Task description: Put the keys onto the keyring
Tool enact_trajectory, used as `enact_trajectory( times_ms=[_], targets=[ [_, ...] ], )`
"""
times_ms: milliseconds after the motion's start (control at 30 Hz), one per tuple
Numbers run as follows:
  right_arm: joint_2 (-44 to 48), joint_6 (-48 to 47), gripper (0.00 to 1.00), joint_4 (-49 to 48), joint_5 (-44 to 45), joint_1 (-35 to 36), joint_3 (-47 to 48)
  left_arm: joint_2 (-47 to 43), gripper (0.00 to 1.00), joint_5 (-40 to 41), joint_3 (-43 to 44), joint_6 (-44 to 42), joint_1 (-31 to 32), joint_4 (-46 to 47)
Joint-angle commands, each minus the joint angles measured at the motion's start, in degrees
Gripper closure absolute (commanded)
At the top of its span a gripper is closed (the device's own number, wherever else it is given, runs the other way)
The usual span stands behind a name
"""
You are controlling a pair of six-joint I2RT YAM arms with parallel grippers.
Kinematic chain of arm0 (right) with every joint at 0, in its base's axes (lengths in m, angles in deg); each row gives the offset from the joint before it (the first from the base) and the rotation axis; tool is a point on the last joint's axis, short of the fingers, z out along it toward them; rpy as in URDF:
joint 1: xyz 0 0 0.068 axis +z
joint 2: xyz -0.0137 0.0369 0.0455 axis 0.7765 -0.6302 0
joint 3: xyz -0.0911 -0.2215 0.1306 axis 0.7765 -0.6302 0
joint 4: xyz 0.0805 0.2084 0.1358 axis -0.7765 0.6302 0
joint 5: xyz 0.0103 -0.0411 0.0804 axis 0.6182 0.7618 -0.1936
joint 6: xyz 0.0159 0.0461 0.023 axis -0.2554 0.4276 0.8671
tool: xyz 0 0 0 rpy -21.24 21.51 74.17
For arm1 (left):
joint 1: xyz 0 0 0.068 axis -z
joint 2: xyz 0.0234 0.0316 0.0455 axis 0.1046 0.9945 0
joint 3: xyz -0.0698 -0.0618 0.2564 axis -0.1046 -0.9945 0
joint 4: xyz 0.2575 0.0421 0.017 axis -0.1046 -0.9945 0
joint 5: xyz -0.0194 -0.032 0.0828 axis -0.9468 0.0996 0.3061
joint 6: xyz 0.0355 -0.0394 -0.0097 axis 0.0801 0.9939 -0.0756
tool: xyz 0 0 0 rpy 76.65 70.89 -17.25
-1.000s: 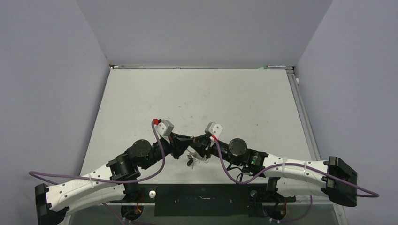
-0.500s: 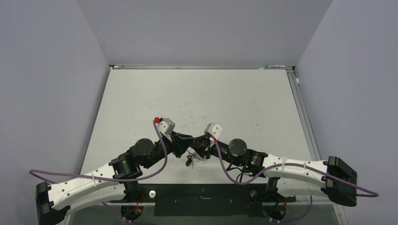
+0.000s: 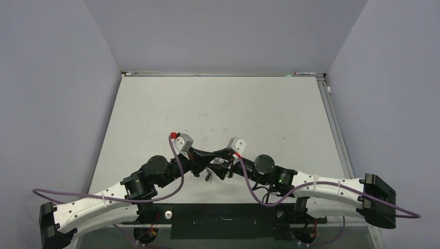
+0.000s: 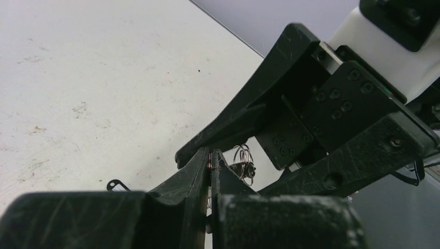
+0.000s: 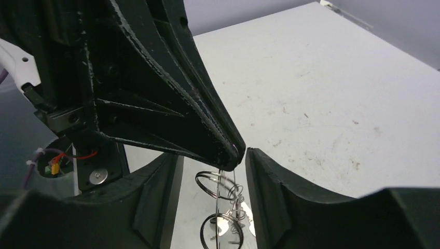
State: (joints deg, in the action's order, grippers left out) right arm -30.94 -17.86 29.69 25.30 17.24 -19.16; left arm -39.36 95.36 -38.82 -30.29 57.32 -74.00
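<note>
From above, the left tool [image 3: 205, 157] and right tool [image 3: 218, 158] meet tip to tip over the near middle of the counter [image 3: 233, 109]; the keyring [image 3: 209, 174] dangles just below them, a tiny dark and silver tangle too small to sort out.

Left wrist: the left tool's fingers are pressed together on a thin wire loop; more silver coils [image 4: 243, 160] hang just behind, beside the right tool's black fingers.

Right wrist: the right tool's fingers stand apart, gripping nothing; the left tool's tip sits between them; from it hang stacked thin silver rings [image 5: 218, 184], clear of the counter; pale flat bits [image 5: 242, 211] behind are too blurred to name.
</note>
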Motion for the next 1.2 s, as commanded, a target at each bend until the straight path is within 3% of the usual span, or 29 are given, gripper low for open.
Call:
enact_trajectory(
  times_ms=[0,100,267,500,700,867,1167],
  targets=[
    [4.78,-0.35,0.44,-4.11,-1.00,0.90,0.48,-1.29,1.00,-3.13,0.69,-3.33,0.48,-0.57],
    [8.06,-0.56,0.33,-0.99,0.00,0.77,-0.50,-1.59,1.00,-3.48,1.15,-4.68,0.48,-1.97],
    [16.14,-0.49,0.32,3.09,1.43,0.75,-1.96,-2.34,1.00,-4.50,0.46,-6.24,0.48,-2.51],
    [25.21,1.42,0.50,7.61,5.21,0.63,-3.26,-2.59,1.00,-7.47,-0.67,-7.11,0.48,0.35],
    [24.90,3.27,0.53,11.17,3.10,0.63,-3.98,-2.33,1.00,-9.46,-0.90,-7.72,0.48,1.75],
    [24.74,3.36,0.43,14.20,-5.52,0.42,-4.12,-3.88,1.00,-9.91,-1.59,-7.37,0.52,2.76],
    [20.76,5.27,0.25,10.73,-4.64,0.22,-4.49,-5.23,1.00,-14.00,-3.27,-6.24,0.48,6.21]
  ],
)
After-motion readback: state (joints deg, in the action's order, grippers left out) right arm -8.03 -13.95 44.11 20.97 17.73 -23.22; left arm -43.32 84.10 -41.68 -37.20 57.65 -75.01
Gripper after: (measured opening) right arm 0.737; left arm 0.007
